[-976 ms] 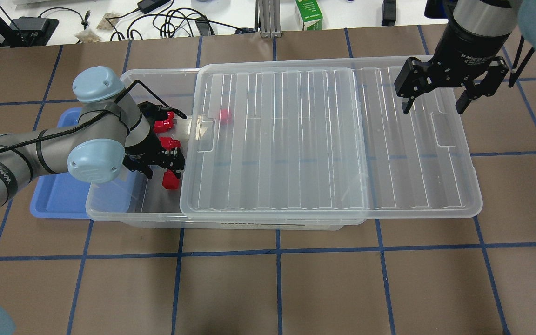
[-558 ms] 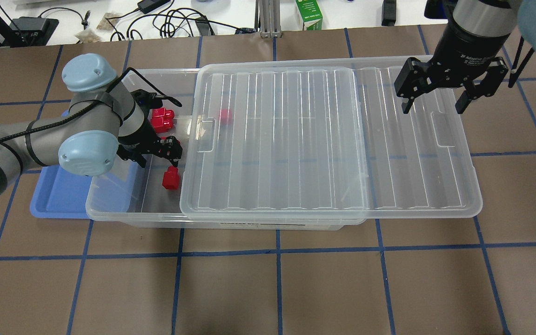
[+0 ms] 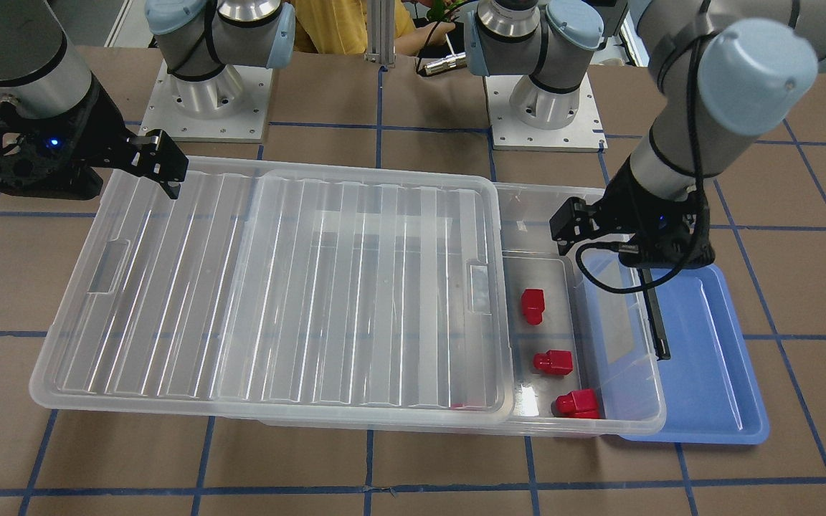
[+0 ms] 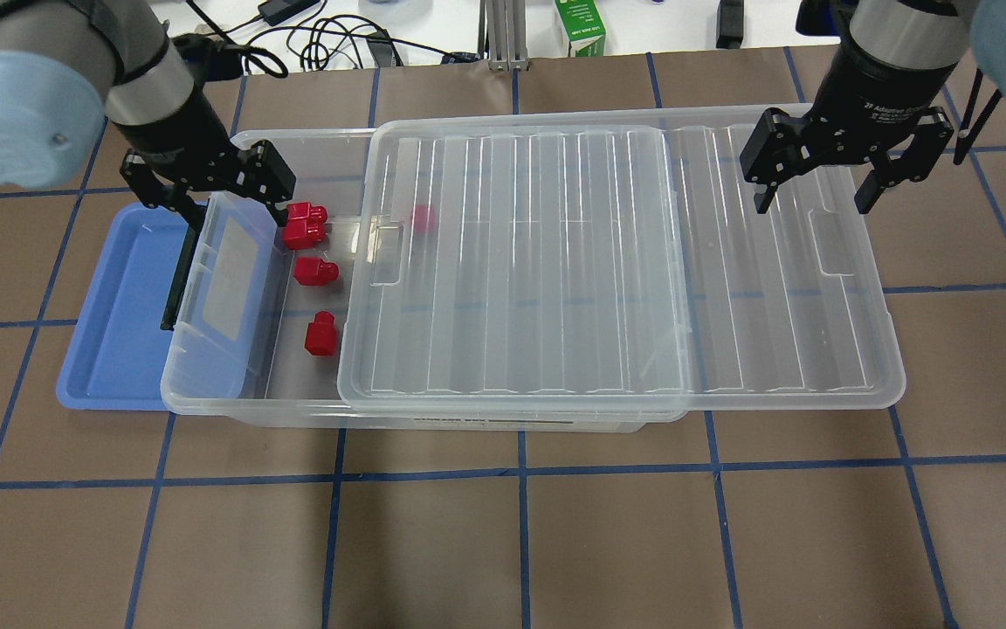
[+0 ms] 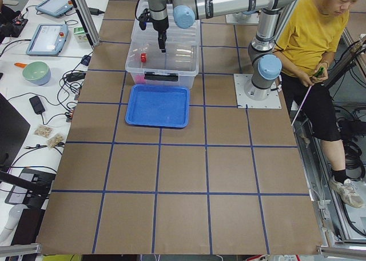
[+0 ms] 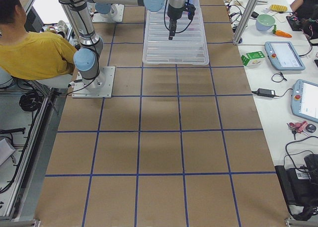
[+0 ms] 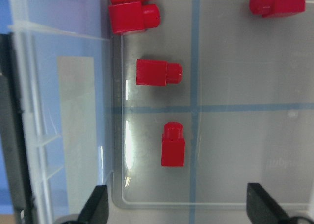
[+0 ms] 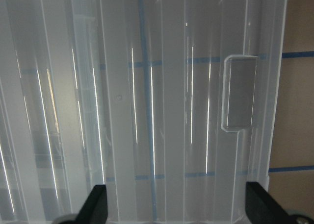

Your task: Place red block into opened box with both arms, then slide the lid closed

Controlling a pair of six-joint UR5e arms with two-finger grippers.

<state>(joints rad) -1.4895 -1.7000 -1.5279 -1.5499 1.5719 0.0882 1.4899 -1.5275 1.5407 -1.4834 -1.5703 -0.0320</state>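
The brown table (image 4: 520, 542) with its blue grid carries everything. The lid (image 4: 555, 262) lies on the box (image 4: 206, 405), pushed toward the robot's right so that it overhangs that end and leaves only a strip at the left end uncovered. The box's right end shows only dimly through it. The box's left end overlaps the tray (image 4: 101, 349), whose covered part shows blue through the clear wall. Both arms are cut off at the overhead view's top corners. The right gripper (image 4: 813, 206) hangs over the overhanging part of the lid near its recess (image 4: 830, 253), jaws apart and empty. The left gripper (image 4: 217, 203) is above the box's left end wall, jaws wide apart, holding nothing. On the uncovered floor lie a near block (image 4: 320, 335) toward the robot, a middle block (image 4: 315, 271) and a far block (image 4: 304, 232). The far one has a second block right behind it. A fifth block (image 4: 422, 217) lies under the lid, only a pink blur through the plastic.
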